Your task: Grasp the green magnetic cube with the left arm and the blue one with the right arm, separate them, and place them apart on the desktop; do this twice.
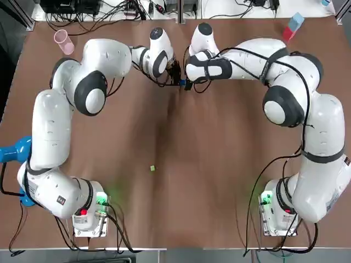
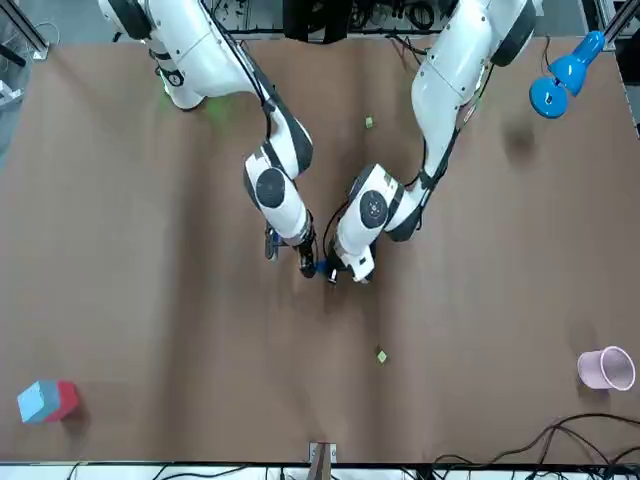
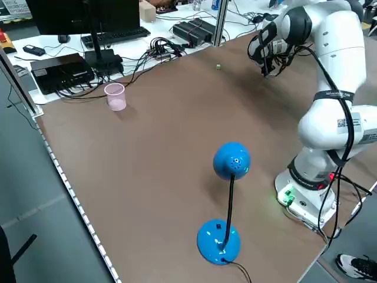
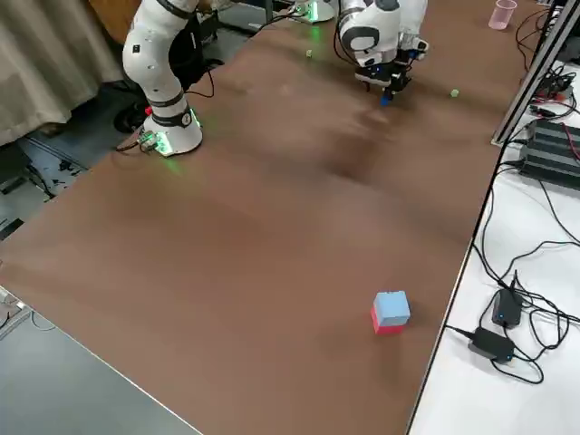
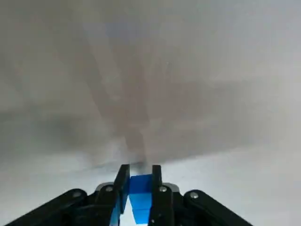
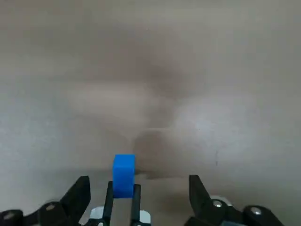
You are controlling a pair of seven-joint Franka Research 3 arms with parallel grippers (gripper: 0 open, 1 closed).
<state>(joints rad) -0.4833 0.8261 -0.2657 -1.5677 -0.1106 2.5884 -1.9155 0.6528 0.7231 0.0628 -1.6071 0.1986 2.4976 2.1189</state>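
A brown table (image 1: pixel 219 181) fills the scene. The left arm (image 1: pixel 55 131) and right arm (image 1: pixel 323 142) rise from bases at the near edge, bow outward, then fold inward so that their wrists meet low over the far centre. A label (image 3: pixel 342 122) on the left arm is too small to read.

A blue desk lamp (image 3: pixel 231 162) stands at the robot's left edge, a red-and-blue block (image 4: pixel 391 313) near the far right corner and a pink cup (image 1: pixel 64 41) at the far left.

The left gripper (image 5: pixel 139 170) is clamped on a blue cube (image 5: pixel 140 186), and the right gripper (image 6: pixel 122 188) is open around it. From overhead the wrists hide all but a corner of blue.

One green cube (image 1: pixel 153 168) lies loose mid-table, another (image 2: pixel 381 355) beyond the grippers.
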